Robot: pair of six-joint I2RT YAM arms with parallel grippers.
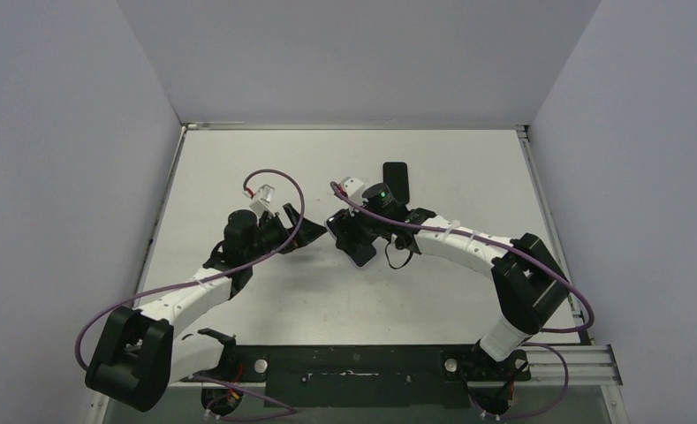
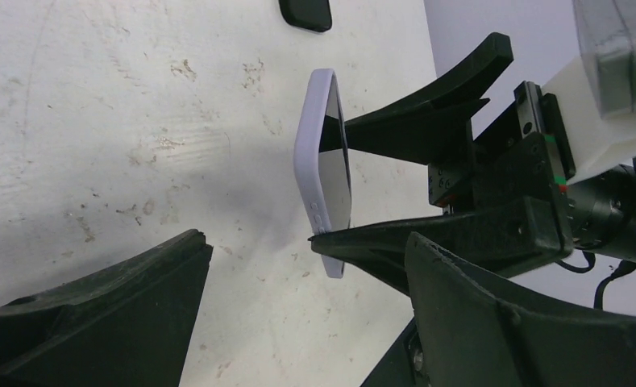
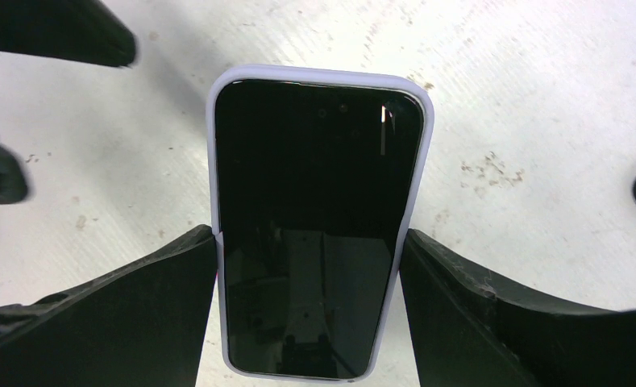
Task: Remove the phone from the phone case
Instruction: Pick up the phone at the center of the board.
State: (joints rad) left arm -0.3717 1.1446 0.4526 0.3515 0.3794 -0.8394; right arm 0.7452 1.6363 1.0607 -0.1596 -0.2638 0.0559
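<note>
Lavender phone case (image 3: 322,74), phone (image 3: 318,177) seated inside, clamped by its long edges in right gripper (image 3: 308,250), mid-frame in the overhead view. Left gripper (image 1: 312,232) spread wide, empty, just beside. Risk: the side clamp pins the phone in, and a push could twist the case loose and drop it.
</note>
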